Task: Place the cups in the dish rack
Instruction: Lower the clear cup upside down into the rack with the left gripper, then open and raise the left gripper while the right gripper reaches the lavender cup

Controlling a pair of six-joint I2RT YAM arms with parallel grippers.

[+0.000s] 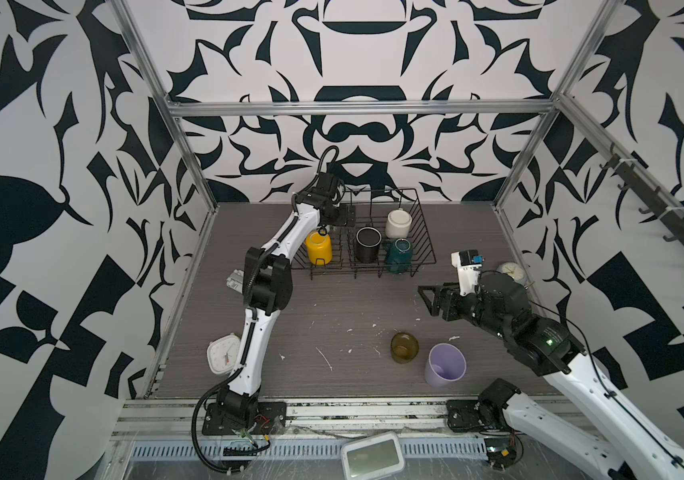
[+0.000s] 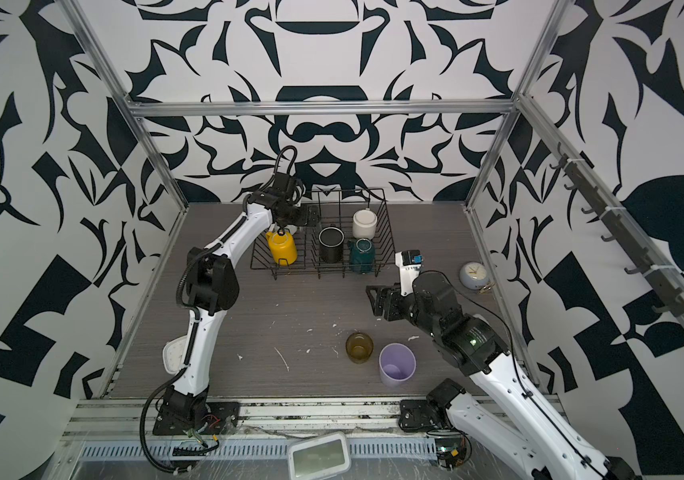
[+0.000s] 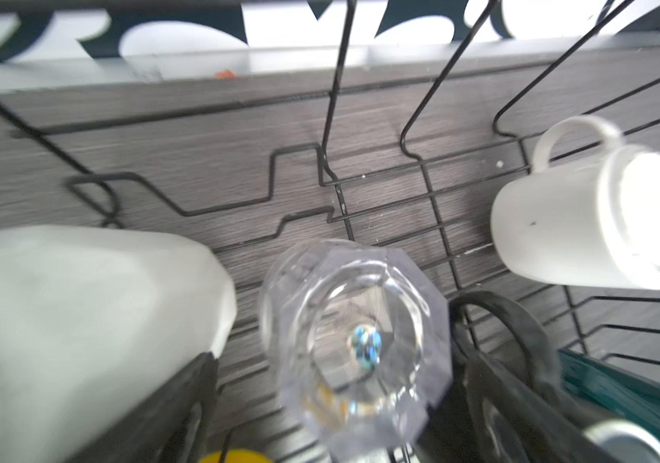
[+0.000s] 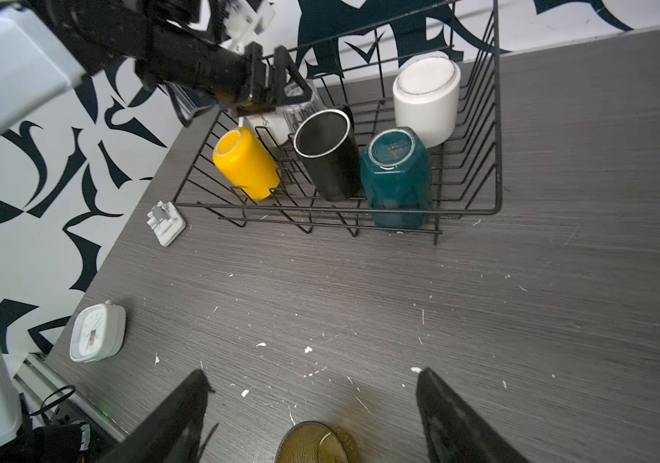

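The black wire dish rack (image 1: 426, 232) stands at the back of the table. In it are a yellow mug (image 1: 318, 248), a black mug (image 1: 368, 244), a teal mug (image 1: 398, 254) and a white mug (image 1: 398, 223). My left gripper (image 1: 346, 216) hangs open over the rack's back left corner. In the left wrist view a clear glass (image 3: 356, 340) stands between its spread fingers, beside a faceted white mug (image 3: 79, 320). My right gripper (image 4: 312, 375) is open above the table, with the amber glass (image 4: 316, 443) just below it. The lilac tumbler (image 1: 445, 365) stands upright beside the amber glass (image 1: 404, 347).
A white square clock (image 1: 224, 354) lies by the left arm near the left wall. A round pale-blue clock (image 1: 510, 272) sits at the right edge behind the right arm. A small white clip (image 1: 235, 281) lies left of the rack. A white-framed screen (image 1: 372, 455) lies on the front rail.
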